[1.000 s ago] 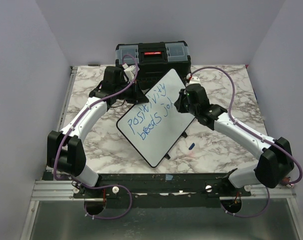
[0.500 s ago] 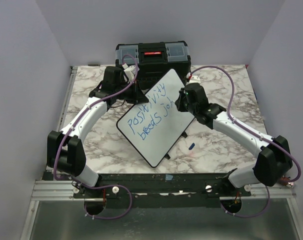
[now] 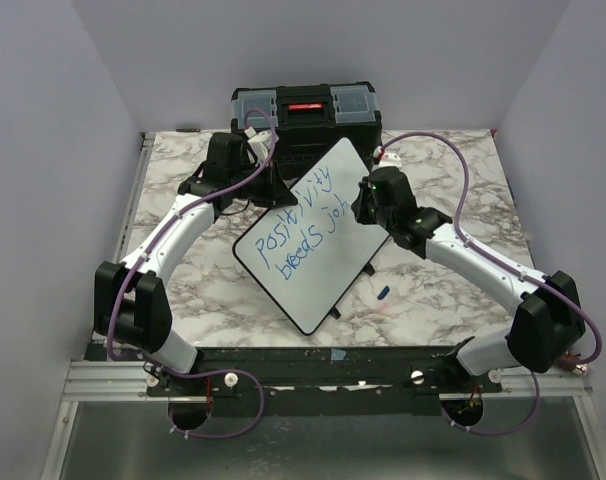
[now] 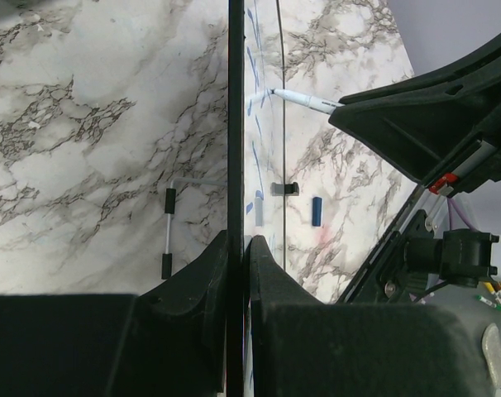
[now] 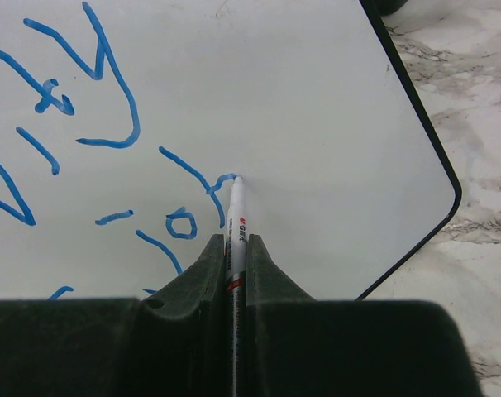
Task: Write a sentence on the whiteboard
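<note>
A: From above, where does the job stand?

B: The whiteboard (image 3: pixel 308 295) stands slanted on the marble table (image 3: pixel 453 170), between the arms and just in front of the black toolbox (image 3: pixel 305 108). The sentence (image 3: pixel 301 232) runs across it in two blue lines, and the right gripper (image 3: pixel 369 200) sits at the end of the second line. I judge the last letter is being written.

A: And the toolbox?

B: Its lid is down, so what it holds can't be seen. A small blue cap (image 3: pixel 383 293) lies on the table near the board's lower right edge.

A: Left wrist view?

B: The board shows edge-on, and the left gripper (image 4: pixel 236 248) is clamped on its black frame, one finger on each side. Beyond it, the marker (image 4: pixel 304 100) tip touches the written face.

A: Right wrist view?

B: The right gripper's jaws are closed around the marker barrel. The tip rests on the board at the end of a blue stroke, beside a small "o".

A: What does the next move call for?

B: Probably light, even pressure to finish that stroke while the left grip braces the board. Then a clean lift, so nothing smears.
</note>
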Controlling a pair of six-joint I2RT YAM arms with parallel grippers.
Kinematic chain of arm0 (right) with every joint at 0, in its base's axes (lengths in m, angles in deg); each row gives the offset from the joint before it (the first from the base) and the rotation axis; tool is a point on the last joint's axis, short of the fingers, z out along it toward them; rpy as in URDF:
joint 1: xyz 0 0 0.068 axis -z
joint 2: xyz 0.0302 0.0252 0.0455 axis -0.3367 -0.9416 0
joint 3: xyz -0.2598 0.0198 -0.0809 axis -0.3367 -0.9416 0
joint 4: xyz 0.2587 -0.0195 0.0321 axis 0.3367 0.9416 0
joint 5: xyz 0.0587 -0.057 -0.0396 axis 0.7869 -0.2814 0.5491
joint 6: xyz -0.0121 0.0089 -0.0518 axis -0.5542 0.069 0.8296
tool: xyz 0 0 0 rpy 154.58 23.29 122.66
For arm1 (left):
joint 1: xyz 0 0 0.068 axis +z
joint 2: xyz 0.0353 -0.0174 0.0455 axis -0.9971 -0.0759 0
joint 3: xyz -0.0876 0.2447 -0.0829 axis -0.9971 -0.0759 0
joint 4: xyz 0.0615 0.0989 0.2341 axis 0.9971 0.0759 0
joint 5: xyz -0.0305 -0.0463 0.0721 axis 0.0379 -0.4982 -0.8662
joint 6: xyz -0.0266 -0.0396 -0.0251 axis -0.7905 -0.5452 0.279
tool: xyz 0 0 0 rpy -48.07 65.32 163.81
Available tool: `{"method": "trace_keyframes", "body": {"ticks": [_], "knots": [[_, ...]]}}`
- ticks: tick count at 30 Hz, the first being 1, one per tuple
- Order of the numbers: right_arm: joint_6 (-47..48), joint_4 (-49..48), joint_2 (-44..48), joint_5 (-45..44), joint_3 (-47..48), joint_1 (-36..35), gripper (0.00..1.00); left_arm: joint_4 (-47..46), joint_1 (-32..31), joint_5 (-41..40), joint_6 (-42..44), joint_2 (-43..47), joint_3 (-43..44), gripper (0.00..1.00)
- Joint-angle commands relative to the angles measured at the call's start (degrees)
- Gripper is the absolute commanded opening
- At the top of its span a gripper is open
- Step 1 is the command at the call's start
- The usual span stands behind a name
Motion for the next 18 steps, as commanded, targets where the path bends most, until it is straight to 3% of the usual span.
{"method": "trace_keyframes", "body": {"ticks": [1, 18], "knots": [[0.2, 1.8, 0.8, 0.1, -1.7, 0.0, 0.01, 0.8, -0.8, -1.1, 5.1, 0.9, -0.1, 0.00], [-1.6, 2.8, 1.4, 6.4, -3.1, -0.1, 0.01, 0.8, -0.8, -1.2, 5.1, 1.1, 0.0, 0.00]]}}
